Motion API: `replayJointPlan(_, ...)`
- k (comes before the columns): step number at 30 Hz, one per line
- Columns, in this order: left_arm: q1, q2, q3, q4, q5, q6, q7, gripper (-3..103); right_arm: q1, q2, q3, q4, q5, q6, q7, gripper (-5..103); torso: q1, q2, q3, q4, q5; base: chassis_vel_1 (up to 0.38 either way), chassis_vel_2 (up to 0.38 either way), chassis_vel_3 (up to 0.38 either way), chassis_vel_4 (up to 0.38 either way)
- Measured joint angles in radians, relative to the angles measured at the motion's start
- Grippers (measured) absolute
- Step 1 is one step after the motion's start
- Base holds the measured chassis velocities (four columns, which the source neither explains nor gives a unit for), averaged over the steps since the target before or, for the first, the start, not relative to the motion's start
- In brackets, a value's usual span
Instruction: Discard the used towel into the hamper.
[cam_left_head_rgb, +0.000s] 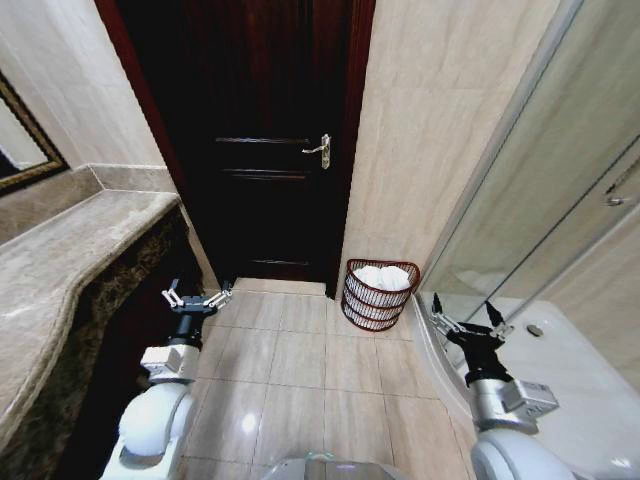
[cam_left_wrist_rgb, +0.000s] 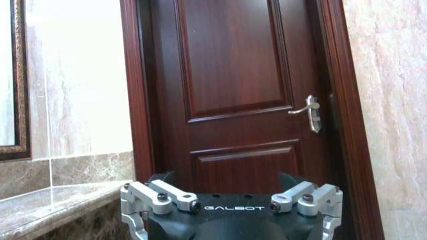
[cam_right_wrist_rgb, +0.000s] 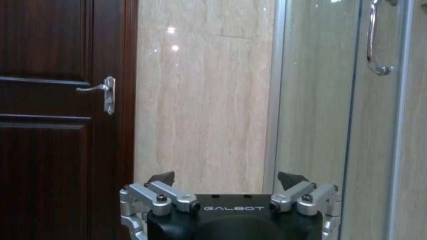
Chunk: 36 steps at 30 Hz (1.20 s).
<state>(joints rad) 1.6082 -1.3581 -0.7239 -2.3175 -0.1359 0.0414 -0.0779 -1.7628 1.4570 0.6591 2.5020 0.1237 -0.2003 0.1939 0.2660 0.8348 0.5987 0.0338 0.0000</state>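
Observation:
The hamper (cam_left_head_rgb: 368, 307), a small round dark reddish-brown openwork basket, stands on the floor against the wall right of the door. A white towel (cam_left_head_rgb: 384, 277) lies bunched inside it, filling its top. My left gripper (cam_left_head_rgb: 197, 297) hangs open over the floor by the counter, well left of the hamper and holding nothing. To the right of the hamper, by the shower's curved base, my right gripper (cam_left_head_rgb: 466, 318) is open too and holds nothing. The left wrist view has its gripper (cam_left_wrist_rgb: 228, 179) spread before the door. In the right wrist view the gripper (cam_right_wrist_rgb: 227, 178) is spread before the tiled wall.
A shut dark wooden door (cam_left_head_rgb: 270, 150) with a metal handle (cam_left_head_rgb: 321, 150) is straight ahead. A marble counter (cam_left_head_rgb: 60, 260) runs along the left. The glass shower enclosure (cam_left_head_rgb: 560, 220) and its white base (cam_left_head_rgb: 590, 380) stand at the right. Beige floor tiles (cam_left_head_rgb: 300, 360) lie between my arms.

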Motion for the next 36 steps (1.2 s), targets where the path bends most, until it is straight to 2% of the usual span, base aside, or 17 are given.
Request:
replayJointPlan(8,0.007,0.002,0.0,-0.005,-0.001,0.002,0.005,100,-0.003,0.004,0.0,-0.001,-0.001,-0.001,0.003,100,0.013,0.031,0.018,0.0,0.0,0.0,0.0,0.0,0.0)
replayJointPlan(9,0.009,0.005,0.003,-0.01,-0.028,0.016,0.01,100,-0.005,0.007,-0.005,-0.001,-0.002,-0.001,0.004,100,0.021,0.048,0.026,0.0,0.0,0.0,0.0,0.0,0.0)
replayJointPlan(14,0.012,0.015,0.013,-0.029,-0.109,0.072,0.018,100,-0.003,0.019,-0.011,-0.001,-0.002,-0.001,0.004,100,0.033,0.074,0.041,0.0,0.0001,0.0,0.0,0.0,0.0)
replayJointPlan(36,0.004,0.029,0.009,-0.027,-0.115,0.079,0.025,100,-0.008,0.027,-0.008,-0.002,-0.003,-0.006,0.004,100,0.079,0.18,0.101,0.0,0.0,0.0,0.0,0.0,0.0)
